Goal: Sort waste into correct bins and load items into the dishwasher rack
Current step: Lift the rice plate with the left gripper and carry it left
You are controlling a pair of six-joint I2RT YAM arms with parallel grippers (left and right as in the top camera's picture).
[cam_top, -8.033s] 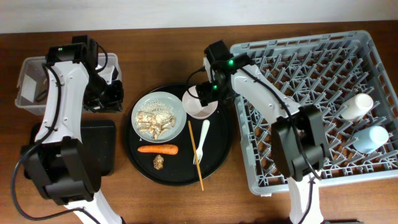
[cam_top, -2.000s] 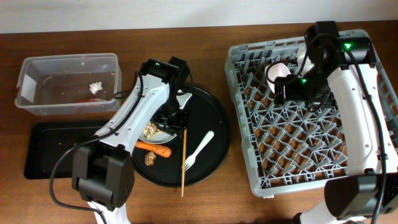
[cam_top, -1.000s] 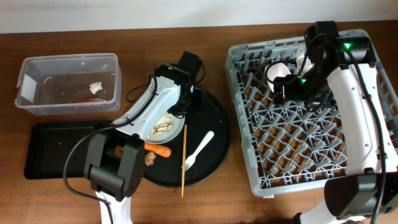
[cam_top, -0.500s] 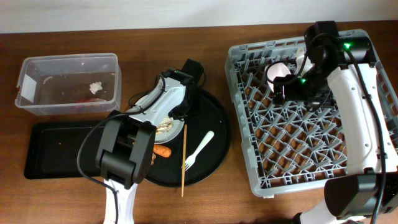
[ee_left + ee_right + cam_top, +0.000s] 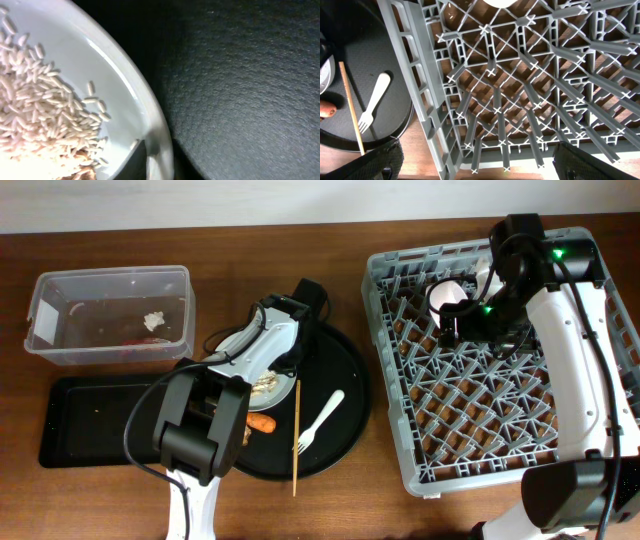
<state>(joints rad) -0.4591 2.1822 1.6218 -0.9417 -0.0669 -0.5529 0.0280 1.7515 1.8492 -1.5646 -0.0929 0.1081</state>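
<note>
My left gripper (image 5: pixel 297 358) is at the right rim of the pale grey plate (image 5: pixel 252 380). In the left wrist view the jaws (image 5: pixel 157 162) pinch that rim (image 5: pixel 150 120), with beige rice scraps (image 5: pixel 40 125) beside them. The carrot (image 5: pixel 262 422) and the brown lump (image 5: pixel 244 436) lie in front of the plate. The chopstick (image 5: pixel 296 435) and the white fork (image 5: pixel 322 420) lie to its right. My right gripper (image 5: pixel 468 320) hangs open and empty over the dishwasher rack (image 5: pixel 500 410), near the white bowl (image 5: pixel 448 295). Both cups are hidden.
Plate, fork and chopstick sit on the round black tray (image 5: pixel 345 370). The clear tub (image 5: pixel 110 315) at far left holds a tissue bit (image 5: pixel 153 321). The shallow black tray (image 5: pixel 90 420) lies in front of it. The right wrist view shows rack pegs (image 5: pixel 520 90), the fork (image 5: pixel 372 102) and the chopstick (image 5: pixel 351 107).
Over the last second my left wrist turned and settled on the plate's right rim, then stayed still. The right arm has not moved.
</note>
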